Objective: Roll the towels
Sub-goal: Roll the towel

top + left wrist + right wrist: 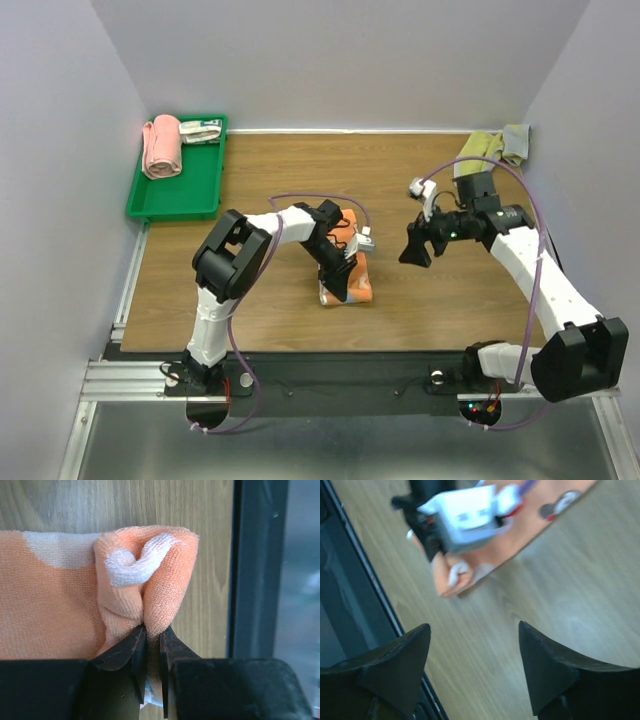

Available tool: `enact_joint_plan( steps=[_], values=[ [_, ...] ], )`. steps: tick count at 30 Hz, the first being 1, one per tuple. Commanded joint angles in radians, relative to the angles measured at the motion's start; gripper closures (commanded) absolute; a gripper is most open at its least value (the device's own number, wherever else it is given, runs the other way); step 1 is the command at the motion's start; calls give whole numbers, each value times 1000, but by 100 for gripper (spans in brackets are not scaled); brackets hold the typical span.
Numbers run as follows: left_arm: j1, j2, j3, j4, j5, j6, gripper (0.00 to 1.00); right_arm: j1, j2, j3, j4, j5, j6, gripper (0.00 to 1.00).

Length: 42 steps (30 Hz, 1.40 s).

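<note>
- At mid-table, my left gripper (152,639) was pinched nearly shut on the curled end of the orange towel (55,605).
- Right gripper (475,645) hung open, empty, nearby.
- Judged: turn slowly, keep the curl tight and the edges square.
- Yellow-green towel (488,146) lay heaped at the far right corner.

The orange towel (362,286) lies mid-table, near end curled; the yellow-green towel (483,146) sits crumpled far right.

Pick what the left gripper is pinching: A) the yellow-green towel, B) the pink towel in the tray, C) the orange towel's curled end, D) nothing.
C: the left wrist view shows the left gripper shut on the curled end of the orange towel; the right gripper is open and empty.
</note>
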Motion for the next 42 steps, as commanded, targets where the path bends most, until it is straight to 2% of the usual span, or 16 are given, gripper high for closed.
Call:
enact_joint_plan(
  steps=[1,5,6,11,17,21,26,29,32,35,36,38,39,40,41,42],
  values=[
    [6,166,34,-113,-93,31,91,120,-49,-60,-73,67,-94,26],
    [23,217,55,-113,-107,37,91,296,-69,-118,64,219,-40,30],
    [26,223,60,-114,-108,40,91,368,-68,-130,134,301,-30,30],
    [29,251,71,-127,-137,56,91,542,15,-204,347,484,-28,27],
    [29,269,85,-144,-151,82,89,704,110,-206,432,518,-75,26],
    [32,271,95,-153,-160,91,89,764,162,-253,513,561,-117,26],
    [39,274,105,-166,-170,114,89,780,237,-336,639,629,-160,27],
    [46,272,106,-170,-177,122,88,780,265,-367,691,649,-166,33],
    [47,271,109,-179,-176,137,88,782,285,-397,729,664,-155,34],
    [49,269,115,-183,-179,145,88,780,296,-414,754,673,-149,51],
    [49,268,115,-183,-179,145,86,780,300,-414,753,669,-143,64],
    [56,248,117,-180,-177,145,84,782,307,-416,748,640,-120,83],
    [61,234,111,-165,-174,134,78,780,307,-413,728,605,-103,99],
    [64,199,106,-159,-173,131,75,780,308,-401,707,580,-91,99],
    [72,174,88,-133,-174,110,67,778,313,-391,655,551,-68,99],
    [75,147,88,-124,-174,109,67,778,317,-379,654,522,-53,99]
  ],
)
